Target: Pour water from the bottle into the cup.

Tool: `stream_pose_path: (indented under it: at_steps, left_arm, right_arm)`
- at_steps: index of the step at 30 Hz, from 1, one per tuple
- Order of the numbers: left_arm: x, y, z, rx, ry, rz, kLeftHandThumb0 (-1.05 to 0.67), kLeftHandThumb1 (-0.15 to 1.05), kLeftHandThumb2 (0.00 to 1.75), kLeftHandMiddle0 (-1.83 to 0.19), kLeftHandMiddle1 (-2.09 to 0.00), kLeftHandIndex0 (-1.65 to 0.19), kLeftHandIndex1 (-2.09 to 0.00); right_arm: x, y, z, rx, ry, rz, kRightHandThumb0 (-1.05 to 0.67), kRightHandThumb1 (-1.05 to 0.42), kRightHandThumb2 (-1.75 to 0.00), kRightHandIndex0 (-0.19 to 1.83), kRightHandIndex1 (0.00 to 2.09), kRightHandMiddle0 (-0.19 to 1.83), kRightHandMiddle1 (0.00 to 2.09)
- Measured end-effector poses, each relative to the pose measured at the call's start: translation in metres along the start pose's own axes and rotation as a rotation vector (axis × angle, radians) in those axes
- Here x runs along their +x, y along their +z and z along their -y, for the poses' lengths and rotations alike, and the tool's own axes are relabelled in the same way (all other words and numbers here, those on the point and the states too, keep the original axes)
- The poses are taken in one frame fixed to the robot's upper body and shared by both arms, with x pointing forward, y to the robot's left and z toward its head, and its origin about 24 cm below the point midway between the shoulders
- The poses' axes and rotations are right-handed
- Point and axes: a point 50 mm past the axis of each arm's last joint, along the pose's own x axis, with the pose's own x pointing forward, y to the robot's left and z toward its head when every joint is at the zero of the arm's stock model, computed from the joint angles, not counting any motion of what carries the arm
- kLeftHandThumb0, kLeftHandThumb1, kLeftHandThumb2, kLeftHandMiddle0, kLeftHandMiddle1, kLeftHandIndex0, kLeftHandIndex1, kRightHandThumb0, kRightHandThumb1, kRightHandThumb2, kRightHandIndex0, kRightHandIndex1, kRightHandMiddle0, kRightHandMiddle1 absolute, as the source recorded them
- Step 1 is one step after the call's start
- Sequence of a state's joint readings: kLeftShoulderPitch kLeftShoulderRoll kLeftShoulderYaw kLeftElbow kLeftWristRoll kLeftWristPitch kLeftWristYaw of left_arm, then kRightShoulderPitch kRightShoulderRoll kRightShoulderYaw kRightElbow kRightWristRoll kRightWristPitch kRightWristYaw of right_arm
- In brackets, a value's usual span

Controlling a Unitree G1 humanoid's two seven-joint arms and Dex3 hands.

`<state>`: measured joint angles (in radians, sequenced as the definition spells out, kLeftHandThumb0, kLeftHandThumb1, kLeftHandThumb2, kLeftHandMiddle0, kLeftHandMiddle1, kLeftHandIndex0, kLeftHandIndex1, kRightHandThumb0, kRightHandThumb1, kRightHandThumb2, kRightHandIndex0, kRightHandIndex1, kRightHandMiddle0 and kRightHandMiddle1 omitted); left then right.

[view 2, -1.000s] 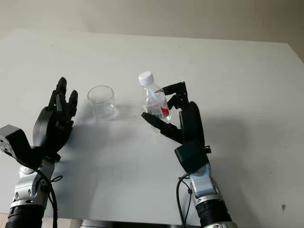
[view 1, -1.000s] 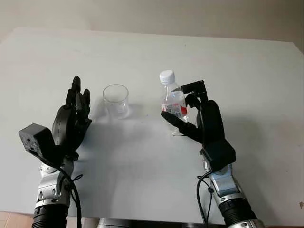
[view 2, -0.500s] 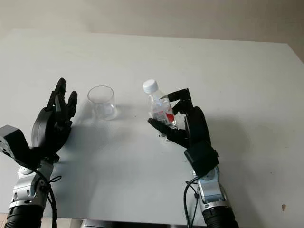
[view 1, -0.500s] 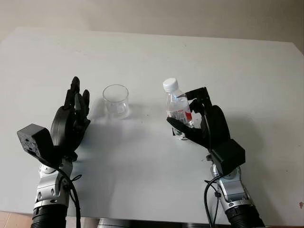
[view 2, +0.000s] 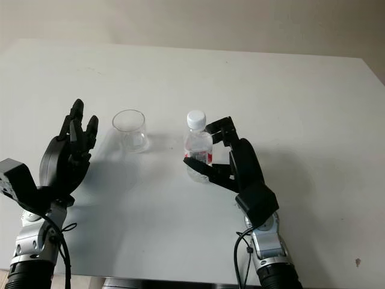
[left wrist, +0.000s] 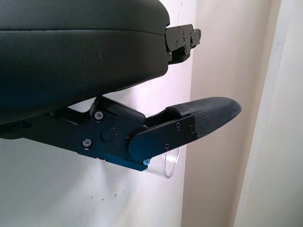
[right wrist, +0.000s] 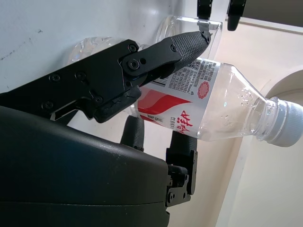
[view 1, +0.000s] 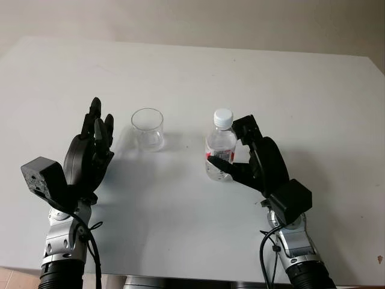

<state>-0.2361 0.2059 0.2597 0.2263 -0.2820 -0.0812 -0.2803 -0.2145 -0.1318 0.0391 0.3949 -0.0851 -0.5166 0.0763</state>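
While the water bottle (view 1: 220, 146) stands upright on the white table (view 1: 198, 72), the right hand (view 1: 255, 162) wraps its black fingers (right wrist: 156, 54) around the middle of it. It is a small see-through plastic bottle with a white cap still on and a red and white label. The right wrist view shows the label's tiny print and the ridges on the cap, which look small from the head. The empty clear cup (view 1: 147, 128) stands on the table a little apart from the bottle, on its left side. Beside the cup, the left hand (view 1: 91, 154) is open and holds nothing. The left wrist view shows a bit of the cup's rim past one finger (left wrist: 201, 118).
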Motion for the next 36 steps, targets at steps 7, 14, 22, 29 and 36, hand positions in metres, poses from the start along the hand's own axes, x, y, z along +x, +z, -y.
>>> stream_pose_path:
  at_steps: [7,14,22,29,36]
  left_arm:
    - [0.0001,-0.0003,-0.0006,0.001,-0.001,-0.011,-0.77,1.05,0.75,0.05,-0.05,0.12,-0.06]
    - [0.0001,-0.0003,-0.0006,0.001,-0.002,-0.011,-0.77,1.05,0.74,0.05,-0.05,0.12,-0.06]
    - [0.0001,-0.0002,-0.0003,0.000,-0.008,-0.011,-0.77,1.05,0.74,0.07,-0.05,0.13,-0.05]
    - [0.0001,0.0000,-0.0003,0.002,-0.004,-0.007,-0.78,1.05,0.74,0.06,-0.06,0.12,-0.06]
    - [0.0000,0.0006,-0.0001,0.006,-0.005,0.008,-0.78,1.05,0.74,0.06,-0.05,0.12,-0.06]
  right_arm:
    - [-0.0023,-0.0007,-0.0005,-0.013,-0.017,-0.007,-0.62,-1.05,-0.21,-0.05,0.96,-0.16,1.72]
    - [-0.0063,-0.0061,-0.0034,-0.020,0.097,-0.079,-0.91,-1.02,-0.05,-0.18,0.01,-0.19,0.04]
    - [-0.0078,-0.0085,-0.0011,-0.029,0.111,-0.103,-1.03,-1.02,-0.06,-0.19,0.00,-0.19,0.00]
    - [-0.0080,-0.0086,0.0005,-0.030,0.105,-0.103,-1.01,-1.01,-0.05,-0.19,0.00,-0.19,0.00]
    - [-0.0088,-0.0092,0.0049,-0.037,0.059,-0.107,-1.01,-1.01,-0.05,-0.19,0.00,-0.19,0.00]
